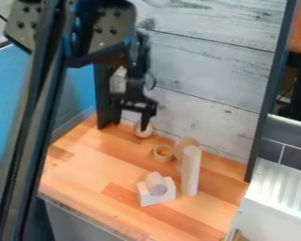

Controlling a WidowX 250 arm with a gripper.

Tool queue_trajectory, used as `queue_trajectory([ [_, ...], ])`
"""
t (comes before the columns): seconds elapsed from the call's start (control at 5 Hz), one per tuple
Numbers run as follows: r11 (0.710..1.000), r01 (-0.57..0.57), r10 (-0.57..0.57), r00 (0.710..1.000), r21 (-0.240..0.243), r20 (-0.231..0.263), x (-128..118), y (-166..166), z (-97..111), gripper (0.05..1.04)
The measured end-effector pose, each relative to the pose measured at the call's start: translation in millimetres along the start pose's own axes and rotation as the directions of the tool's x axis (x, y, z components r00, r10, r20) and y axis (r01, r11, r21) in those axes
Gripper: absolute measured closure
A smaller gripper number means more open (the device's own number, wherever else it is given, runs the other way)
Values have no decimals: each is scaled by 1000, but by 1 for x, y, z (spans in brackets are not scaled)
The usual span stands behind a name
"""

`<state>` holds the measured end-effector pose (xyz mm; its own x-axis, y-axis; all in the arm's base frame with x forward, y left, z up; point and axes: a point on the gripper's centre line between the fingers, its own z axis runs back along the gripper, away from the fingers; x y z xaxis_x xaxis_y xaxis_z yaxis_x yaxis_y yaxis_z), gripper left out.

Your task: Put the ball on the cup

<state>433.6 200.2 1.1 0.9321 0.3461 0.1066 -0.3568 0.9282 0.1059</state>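
The gripper (131,120) hangs at the back left of the wooden surface, open, its two fingers apart. Just below its right finger is a small round pale wooden piece (143,130), perhaps the ball; that finger partly covers it, and whether they touch I cannot tell. To the right lies a short, hollow, ring-like wooden piece (163,159), possibly the cup. Another round wooden piece (183,142) is partly hidden behind a tall upright cylinder (191,172).
A white notched block (167,196) cradles a short tilted cylinder (156,183) near the middle front of the wooden surface (84,174). A grey plank wall (209,70) stands behind, a dark post (266,94) rises at right, and a white ribbed unit (272,202) sits at lower right.
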Motion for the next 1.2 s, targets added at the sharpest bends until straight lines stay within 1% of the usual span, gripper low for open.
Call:
queue_trajectory([
  [0.2,992,77,-71,995,-100,66,0,9,8,83],
  [0.4,972,120,-101,990,-204,102,-2,3,4,83],
  [0.6,953,133,-100,987,-274,129,0,3,10,83],
  [0.8,960,112,-66,981,-256,182,10,5,9,83],
  [1.0,973,103,-54,972,-208,228,17,3,5,83],
  [1.2,977,106,-58,968,-187,245,21,-4,6,83],
])
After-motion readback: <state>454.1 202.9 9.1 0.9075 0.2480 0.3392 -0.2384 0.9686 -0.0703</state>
